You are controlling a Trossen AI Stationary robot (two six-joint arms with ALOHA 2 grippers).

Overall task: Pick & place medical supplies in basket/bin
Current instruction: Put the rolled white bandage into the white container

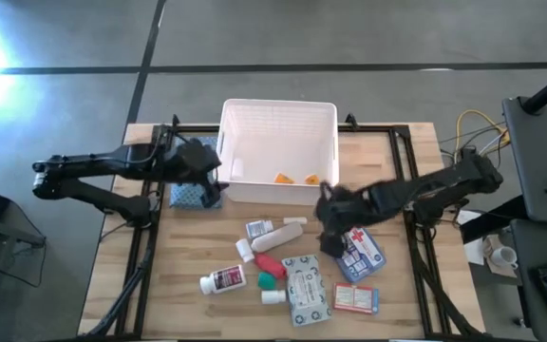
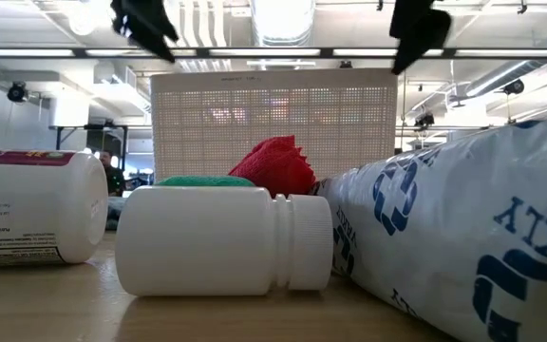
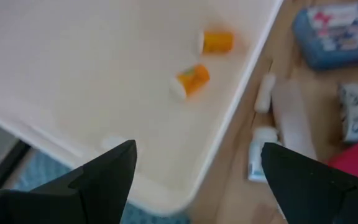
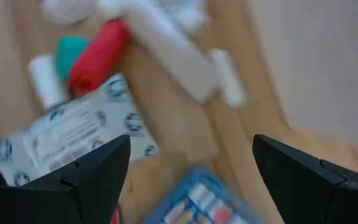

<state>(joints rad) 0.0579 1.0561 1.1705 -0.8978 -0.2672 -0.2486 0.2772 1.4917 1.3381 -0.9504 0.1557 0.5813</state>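
- Hovering above the wooden surface, the right gripper hangs with fingers spread and empty, near the blue red-cross pouch.
- Left gripper is in motion at the white bin near its left corner, fingers apart, holding nothing.
- Two orange pill vials lie inside the bin.
- Remaining supplies sit before the bin: white pill bottles, red tube, grey-white packet, white-red box.
- Judging by this, a fresh pick is starting; next comes lowering onto one item and closing.
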